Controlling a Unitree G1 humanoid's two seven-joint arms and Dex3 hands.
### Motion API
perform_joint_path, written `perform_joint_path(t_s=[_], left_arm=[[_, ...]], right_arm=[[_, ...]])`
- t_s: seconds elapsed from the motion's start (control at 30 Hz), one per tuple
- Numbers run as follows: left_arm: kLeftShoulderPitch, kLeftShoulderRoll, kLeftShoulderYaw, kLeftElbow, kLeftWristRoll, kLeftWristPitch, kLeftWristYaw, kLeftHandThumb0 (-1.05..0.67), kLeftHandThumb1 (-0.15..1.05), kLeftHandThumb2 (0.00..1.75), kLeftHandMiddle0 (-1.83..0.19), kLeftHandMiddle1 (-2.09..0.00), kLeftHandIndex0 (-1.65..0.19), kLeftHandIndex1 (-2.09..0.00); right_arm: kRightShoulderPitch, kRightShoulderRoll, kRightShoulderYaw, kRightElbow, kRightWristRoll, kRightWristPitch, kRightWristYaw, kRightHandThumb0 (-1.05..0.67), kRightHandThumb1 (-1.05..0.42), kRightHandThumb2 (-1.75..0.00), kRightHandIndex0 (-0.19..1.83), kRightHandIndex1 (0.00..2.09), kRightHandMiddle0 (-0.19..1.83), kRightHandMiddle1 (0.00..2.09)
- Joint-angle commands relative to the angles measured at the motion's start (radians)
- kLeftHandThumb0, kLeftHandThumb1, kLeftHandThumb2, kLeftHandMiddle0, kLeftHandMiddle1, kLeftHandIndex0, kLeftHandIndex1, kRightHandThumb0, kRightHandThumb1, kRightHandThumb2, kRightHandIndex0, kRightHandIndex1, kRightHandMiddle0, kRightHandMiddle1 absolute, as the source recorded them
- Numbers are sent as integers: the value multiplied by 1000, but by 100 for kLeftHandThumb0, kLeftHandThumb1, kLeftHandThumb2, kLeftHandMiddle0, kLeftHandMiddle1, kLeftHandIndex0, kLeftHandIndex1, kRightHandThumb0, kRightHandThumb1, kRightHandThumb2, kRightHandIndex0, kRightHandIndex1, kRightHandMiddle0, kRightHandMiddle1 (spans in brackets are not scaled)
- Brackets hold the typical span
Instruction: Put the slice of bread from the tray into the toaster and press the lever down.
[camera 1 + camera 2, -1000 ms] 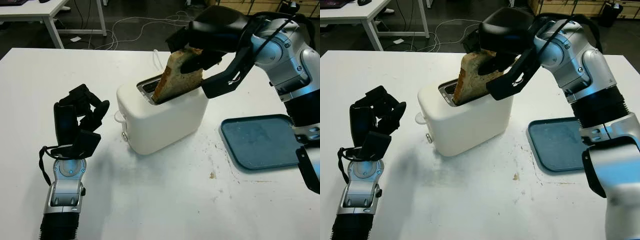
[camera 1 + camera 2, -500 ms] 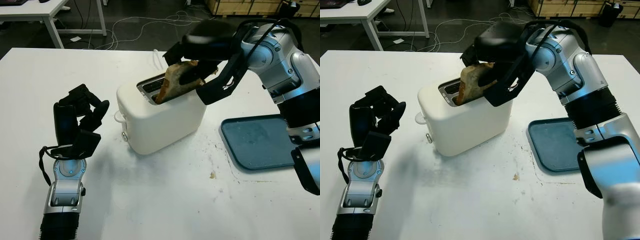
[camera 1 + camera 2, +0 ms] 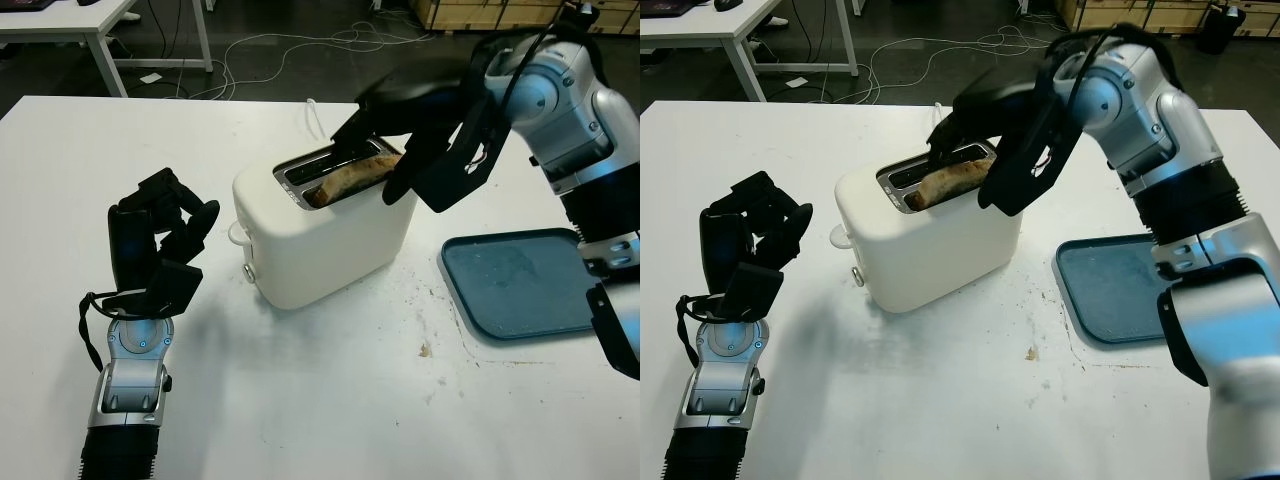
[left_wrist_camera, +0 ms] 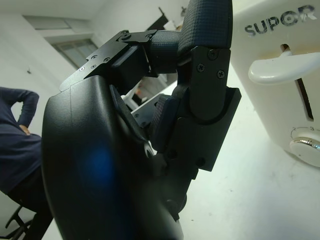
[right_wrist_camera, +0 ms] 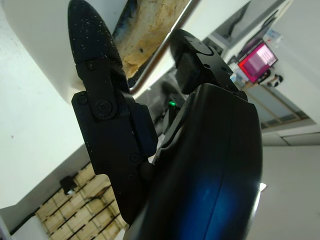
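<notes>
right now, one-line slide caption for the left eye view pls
Right hand over the white toaster, bread slice seated in the slot; left hand idle beside it.

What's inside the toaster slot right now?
The slice of bread sits in the toaster slot, its browned top edge poking above the rim. The right hand hovers over it, fingers straddling the slot. The slice's lower part is hidden inside. The left hand is parked beside the toaster.

Matte black shells with visible screws are covering both hands: left hand (image 3: pixel 160 250), right hand (image 3: pixel 420 115); silver forearms are carrying black cables.
</notes>
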Motion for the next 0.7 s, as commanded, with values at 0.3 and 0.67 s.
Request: perform_joint_path(t_s=[0.3, 0.67], left_arm=[[-4, 7, -1, -11, 0, 3, -11, -78, 92, 35, -130, -166, -104, -169], [-31, 93, 14, -12, 26, -26, -53, -78, 92, 37, -128, -168, -103, -169]], right_arm=[[116, 20, -199, 6, 116, -15, -312, -84, -78, 0, 16, 23, 26, 5], [664, 197, -508, -176, 242, -18, -902, -35, -92, -35, 80, 149, 75, 93]])
